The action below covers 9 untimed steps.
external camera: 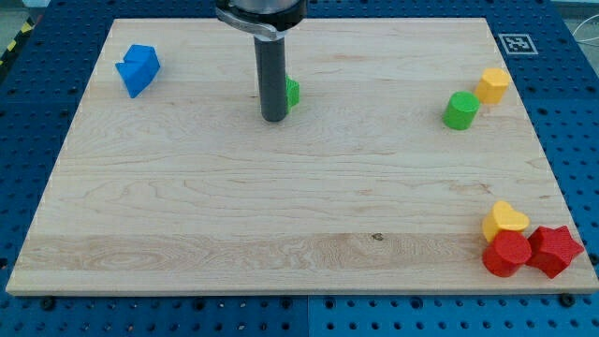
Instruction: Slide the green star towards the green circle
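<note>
Camera view looks down at a slant on a pale wooden worktop (pixel 281 206) resting on a blue perforated base (pixel 571 140). The arm enters from the view's top, just left of centre, where its dark round mount (pixel 261 13) is cut off by the frame edge. From that mount a straight dark rod (pixel 272 75) hangs upright, with no lean that can be made out. My tip (pixel 273 118) sits on the wood in the upper middle of the worktop. There are no fingers on this arm, only the rod, so nothing is held and nothing is clamped.

Just beside the rod on the view's right a green star (pixel 293 92) peeks out, mostly hidden behind the rod, so only a small green part shows and its shape cannot be read clearly. It looks to be touching the rod or very nearly so; which, I cannot tell.

Well apart to the view's right stands the green circle (pixel 460 110), a short round block. A yellow block (pixel 492 84) sits just beside it, up and to the right, and the two appear close to touching.

At the view's upper left lies a blue block (pixel 138 69) of irregular shape, far from my tip.

In the lower right corner three blocks crowd together: a yellow heart (pixel 504 220) above, a red circle (pixel 507 254) below it, and a red star (pixel 554 250) at the right.

A black and white marker (pixel 517 43) is fixed by the worktop's upper right corner.
</note>
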Available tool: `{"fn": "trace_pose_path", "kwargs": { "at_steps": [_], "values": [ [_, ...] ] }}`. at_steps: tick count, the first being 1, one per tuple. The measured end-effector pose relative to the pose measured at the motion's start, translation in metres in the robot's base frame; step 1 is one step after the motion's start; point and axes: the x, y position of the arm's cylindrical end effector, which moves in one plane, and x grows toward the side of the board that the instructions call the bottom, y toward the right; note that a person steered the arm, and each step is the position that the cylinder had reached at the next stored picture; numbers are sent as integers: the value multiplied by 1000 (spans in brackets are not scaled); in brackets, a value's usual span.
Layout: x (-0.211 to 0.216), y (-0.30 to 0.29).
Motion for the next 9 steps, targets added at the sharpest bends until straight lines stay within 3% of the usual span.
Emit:
{"fn": "trace_pose_path", "kwargs": {
  "at_steps": [3, 9],
  "values": [
    [-16, -45],
    [-18, 77]
  ]
}}
